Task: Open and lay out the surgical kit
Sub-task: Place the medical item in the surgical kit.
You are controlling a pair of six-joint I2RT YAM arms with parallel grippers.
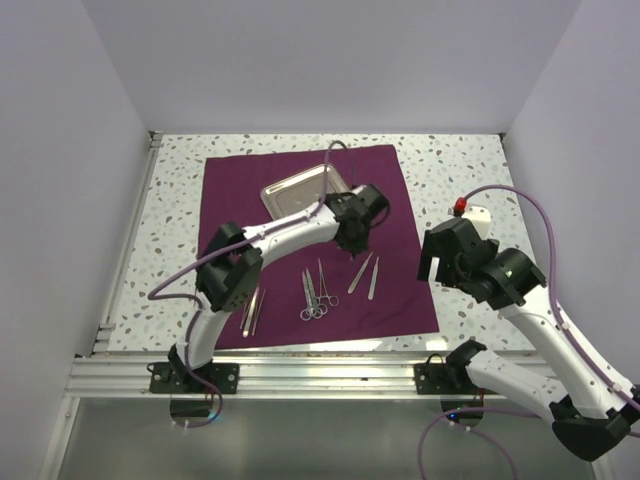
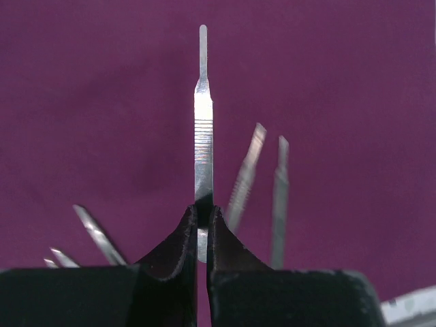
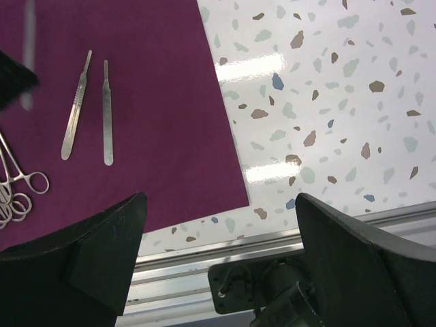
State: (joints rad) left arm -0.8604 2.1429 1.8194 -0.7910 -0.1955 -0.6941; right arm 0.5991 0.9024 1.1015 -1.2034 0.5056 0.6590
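Note:
The purple cloth wrap [image 1: 300, 240] lies spread flat on the table. The steel tray [image 1: 298, 188] sits on its far part. My left gripper [image 1: 354, 243] is shut on a slim steel handle [image 2: 203, 116] and holds it above the cloth [image 2: 102, 102], in the left wrist view [image 2: 202, 214] pinched at its near end. Two similar handles [image 1: 366, 274] lie on the cloth just below it; they also show in the right wrist view [image 3: 88, 109]. Ring-handled forceps [image 1: 313, 296] and tweezers [image 1: 252, 310] lie further left. My right gripper [image 1: 432, 262] is open and empty beside the cloth's right edge [image 3: 221, 238].
The speckled table top [image 3: 327, 102] is bare to the right of the cloth. An aluminium rail [image 1: 320, 368] runs along the near edge, with the arm bases bolted to it. White walls enclose the left, back and right sides.

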